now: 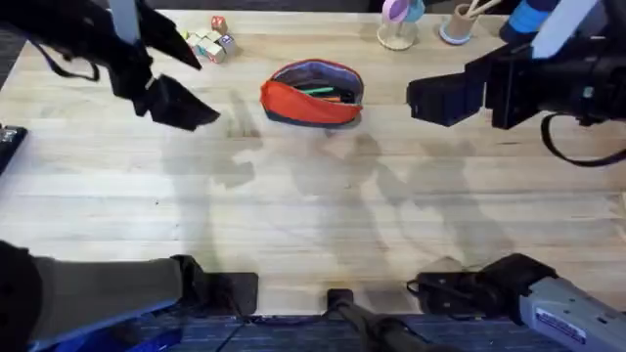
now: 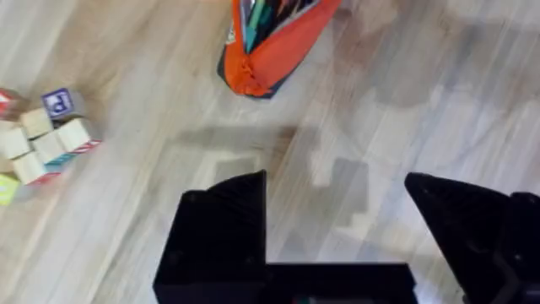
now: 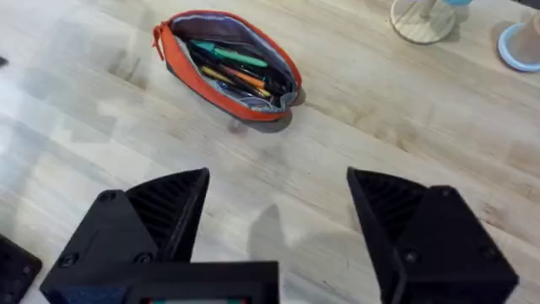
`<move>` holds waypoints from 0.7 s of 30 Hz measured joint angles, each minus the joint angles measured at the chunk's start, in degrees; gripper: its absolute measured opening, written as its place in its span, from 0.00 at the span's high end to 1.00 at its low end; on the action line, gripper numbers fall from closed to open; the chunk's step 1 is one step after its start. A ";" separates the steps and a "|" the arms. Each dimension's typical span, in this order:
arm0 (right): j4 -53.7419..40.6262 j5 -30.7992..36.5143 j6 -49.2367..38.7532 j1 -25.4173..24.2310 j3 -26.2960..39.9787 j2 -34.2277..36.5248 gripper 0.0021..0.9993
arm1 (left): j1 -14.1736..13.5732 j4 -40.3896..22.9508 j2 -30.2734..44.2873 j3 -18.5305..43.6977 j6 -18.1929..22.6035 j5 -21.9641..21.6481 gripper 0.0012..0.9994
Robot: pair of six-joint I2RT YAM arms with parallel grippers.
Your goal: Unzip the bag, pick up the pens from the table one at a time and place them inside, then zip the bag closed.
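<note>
Non-task clutter: cluster of small wooden toy blocks (image 1: 209, 41) at the far left of the tabletop, packed together and touching; left wrist view shows them as pale cubes (image 2: 46, 139), one with a blue printed face, some with red/teal striped edges, plus one yellow-green piece at the frame edge. Far edge, right of centre: round light wooden stand (image 1: 396, 37) holding something pink/purple on top, its disc base also visible in the right wrist view (image 3: 422, 19). Just beside it, a small tan cup (image 1: 458, 22) on a pale blue round base, sticks poking out. A dark flat object (image 1: 8, 145) lies at the left edge; can't identify it.
</note>
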 joint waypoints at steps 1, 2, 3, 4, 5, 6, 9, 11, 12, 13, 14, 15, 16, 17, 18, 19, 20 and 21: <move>0.00 0.00 0.00 0.00 0.00 0.01 0.00 | 0.00 0.77 0.06 -1.43 0.61 -0.04 0.00; 0.01 0.00 0.00 0.00 0.00 0.02 0.00 | 0.00 1.17 0.10 -2.65 1.46 -0.04 0.00; 0.00 0.00 0.00 0.00 0.00 0.00 0.00 | 0.00 1.50 0.22 -4.00 2.68 -0.04 0.00; 0.00 0.00 0.00 0.00 0.00 0.02 0.00 | 0.00 1.97 0.34 -5.42 4.12 -0.05 0.00; 0.02 0.00 0.00 0.00 0.00 0.02 0.00 | 0.00 2.79 0.49 -6.87 5.63 -0.07 0.00; 0.02 0.00 0.00 0.00 0.00 0.02 0.00 | 0.00 4.19 0.71 -8.54 7.24 0.00 0.00; 4.31 -6.79 4.95 -0.02 0.00 3.74 0.00 | 0.01 19.92 5.14 -18.72 13.37 6.45 0.01; 4.67 -7.21 7.66 0.04 0.00 5.38 0.00 | 0.11 20.86 6.44 -18.72 13.14 7.66 0.01; 5.13 -7.39 8.70 0.14 0.00 6.13 0.00 | 0.27 21.53 7.51 -18.72 12.84 8.19 0.01; 5.67 -7.51 9.57 0.45 0.00 6.75 0.00 | 0.47 21.82 8.33 -18.72 12.56 8.58 0.01; 6.38 -7.56 10.18 0.96 0.00 7.24 0.00 | 0.79 22.01 9.31 -18.72 12.32 9.08 0.01; 7.39 -7.56 10.81 1.79 0.00 7.68 0.00 | 1.14 22.16 10.10 -18.72 12.19 9.49 0.01; 8.32 -7.54 11.20 2.73 0.00 7.98 0.00 | 1.66 22.26 10.98 -18.72 12.00 10.07 0.01; 9.37 -7.49 11.77 4.03 0.00 8.32 0.00 | 2.18 22.41 11.66 -18.72 11.94 10.66 0.01; 10.30 -7.25 12.37 5.34 0.00 8.63 0.00 | 2.85 22.68 12.29 -18.74 11.80 11.19 0.01; 10.87 -6.76 12.87 6.52 0.00 8.91 0.00 | 3.40 22.95 12.67 -18.76 11.75 11.70 0.01; 11.58 -6.04 13.62 7.99 0.00 9.31 0.00 | 4.07 23.16 13.01 -18.76 11.63 12.31 0.01; 12.11 -5.32 14.21 9.19 0.00 9.74 0.00 | 4.72 23.40 13.18 -18.76 11.58 12.85 0.01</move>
